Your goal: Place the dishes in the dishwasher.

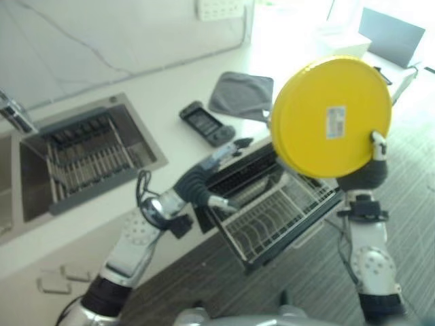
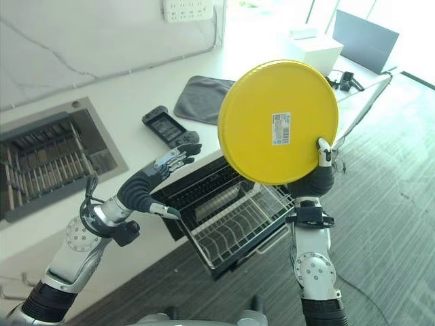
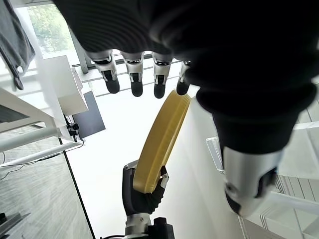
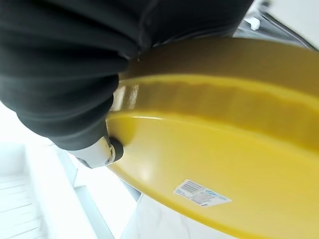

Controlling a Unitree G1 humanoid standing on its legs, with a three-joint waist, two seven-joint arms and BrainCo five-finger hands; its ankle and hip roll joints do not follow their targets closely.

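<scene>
Plate [image 2: 277, 122] stands on edge, pinched at its 4 o'clock rim by the right robot hand [image 2: 319, 170] above the open dishwasher rack [image 2: 234, 217], likely for slotting between tines, while the left robot hand [image 2: 160, 178] hovers open-fingered at the rack's 10 o'clock.

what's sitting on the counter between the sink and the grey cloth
A black game controller lies on the counter between the sink and the grey cloth, seen in both eye views.

Round yellow plastic plate [image 2: 272, 115] looks smooth and glossy, paper label at its centre; wire dishwasher rack [image 2: 234, 221] shiny metal; grey cloth [image 2: 200, 98] at eleven o'clock matt.
</scene>
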